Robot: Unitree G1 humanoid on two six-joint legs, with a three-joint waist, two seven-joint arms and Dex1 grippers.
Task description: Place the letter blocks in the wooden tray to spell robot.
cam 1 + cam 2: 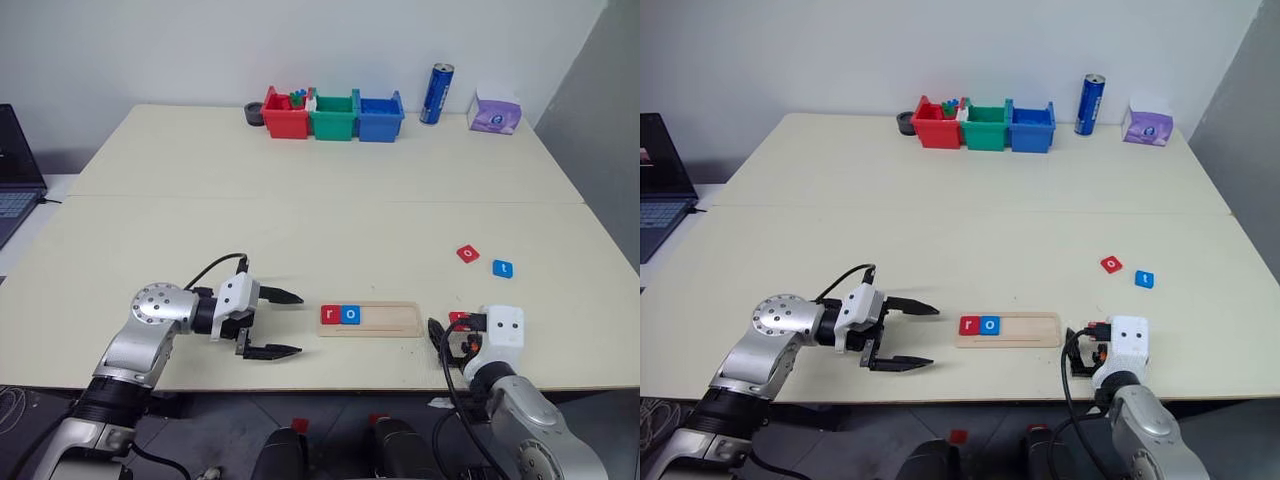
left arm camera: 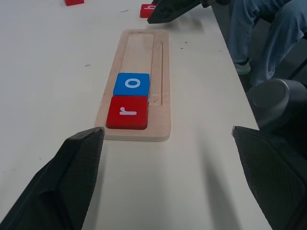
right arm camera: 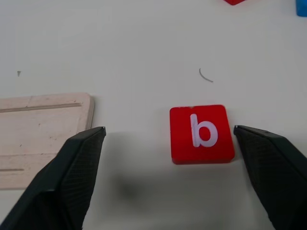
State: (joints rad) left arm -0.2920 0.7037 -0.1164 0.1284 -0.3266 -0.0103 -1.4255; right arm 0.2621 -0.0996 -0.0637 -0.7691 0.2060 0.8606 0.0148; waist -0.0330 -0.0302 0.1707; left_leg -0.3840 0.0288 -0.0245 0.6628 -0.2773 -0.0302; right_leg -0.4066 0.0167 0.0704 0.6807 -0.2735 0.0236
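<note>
Mostly bare cream table [image 1: 300, 230] — bins [image 1: 333, 115], can [image 1: 436, 93] at back

Wooden tray [image 1: 370, 319], lower centre of frame: right three slots bare, red r [image 1: 330, 315] and blue o [image 1: 350, 315] filling the left end. Red b [image 3: 202, 133] lies on bare tabletop [image 1: 300, 210] just off the tray's right end, flanked by the spread right end effector [image 3: 170, 158]. Left end effector [image 1: 283, 323] blocks the tray's left approach. Bins [image 1: 333, 115] far back.
</note>
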